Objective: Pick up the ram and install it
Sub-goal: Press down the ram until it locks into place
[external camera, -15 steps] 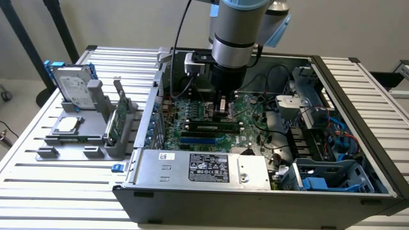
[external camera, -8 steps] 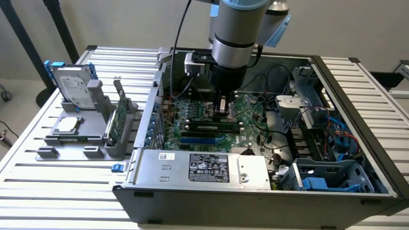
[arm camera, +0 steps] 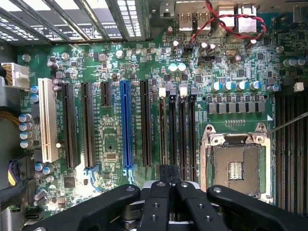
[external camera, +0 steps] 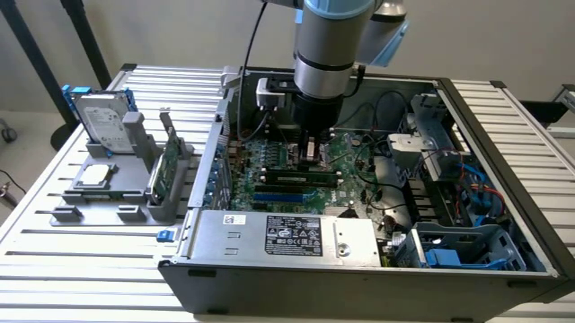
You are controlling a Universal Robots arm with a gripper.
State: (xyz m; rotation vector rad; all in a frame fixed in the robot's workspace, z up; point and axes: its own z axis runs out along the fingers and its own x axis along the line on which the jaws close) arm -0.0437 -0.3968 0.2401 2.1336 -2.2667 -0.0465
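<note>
The ram (external camera: 301,178), a long dark-chipped stick with a white label, stands on edge in a black slot of the green motherboard (external camera: 269,153) inside the open computer case. My gripper (external camera: 311,156) hangs straight down over it, just behind the stick's middle in the exterior view. In the wrist view the black fingers (arm camera: 159,202) are pressed together, and my gripper (arm camera: 168,171) ends over the narrow black memory slots (arm camera: 183,130). Nothing shows between the fingertips. Whether they touch the stick I cannot tell.
At the exterior view's left, a grey fixture (external camera: 117,198) holds a silver hard drive (external camera: 101,124), a green card with a metal bracket (external camera: 163,171) and a square chip (external camera: 94,176). The power supply (external camera: 287,235), cables (external camera: 386,168) and the processor socket (arm camera: 236,166) crowd the case.
</note>
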